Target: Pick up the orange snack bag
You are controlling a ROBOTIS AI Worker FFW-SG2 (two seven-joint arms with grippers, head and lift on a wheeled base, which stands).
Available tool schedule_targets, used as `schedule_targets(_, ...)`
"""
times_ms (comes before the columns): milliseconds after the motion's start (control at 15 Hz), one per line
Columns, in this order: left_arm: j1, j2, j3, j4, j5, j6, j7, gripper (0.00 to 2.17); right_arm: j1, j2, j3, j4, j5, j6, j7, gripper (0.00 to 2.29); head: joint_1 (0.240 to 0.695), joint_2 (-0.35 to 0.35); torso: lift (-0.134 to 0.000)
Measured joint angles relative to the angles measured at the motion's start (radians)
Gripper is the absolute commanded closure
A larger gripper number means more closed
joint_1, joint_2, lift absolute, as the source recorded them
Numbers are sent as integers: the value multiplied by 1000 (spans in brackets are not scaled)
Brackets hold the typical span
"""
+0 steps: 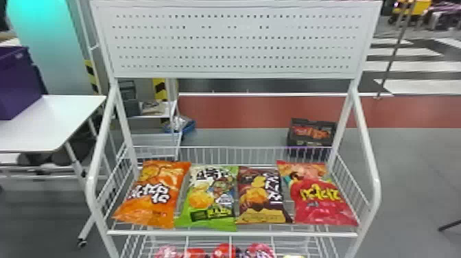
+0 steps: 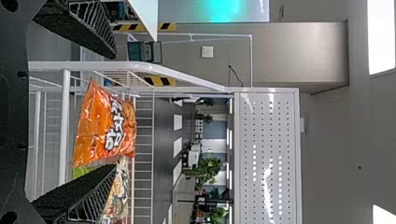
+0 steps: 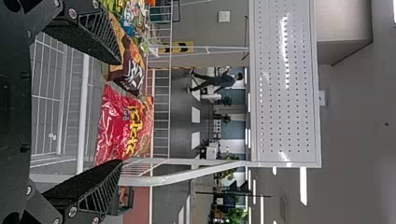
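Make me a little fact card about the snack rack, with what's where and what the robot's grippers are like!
wanted: orange snack bag, lying at the robot's left end
next to it: green-and-white snack bag
then: dark brown snack bag with yellow bottom
right end: shiny red snack bag
holder: white metal wire rack
lower level: red and pink packages
left gripper: open, empty
right gripper: open, empty
picked up: nothing yet
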Motion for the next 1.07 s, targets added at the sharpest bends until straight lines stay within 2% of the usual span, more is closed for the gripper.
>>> schedule_targets(733,-9,1,1,1,5,6,-12,46,-3,3,0,1,1,0,0,144,499,0,0)
schedule_targets(1067,-127,-3,-35,53,27,66,-18,49,-4,3,3,2,2,-3,1,144,499,0,0)
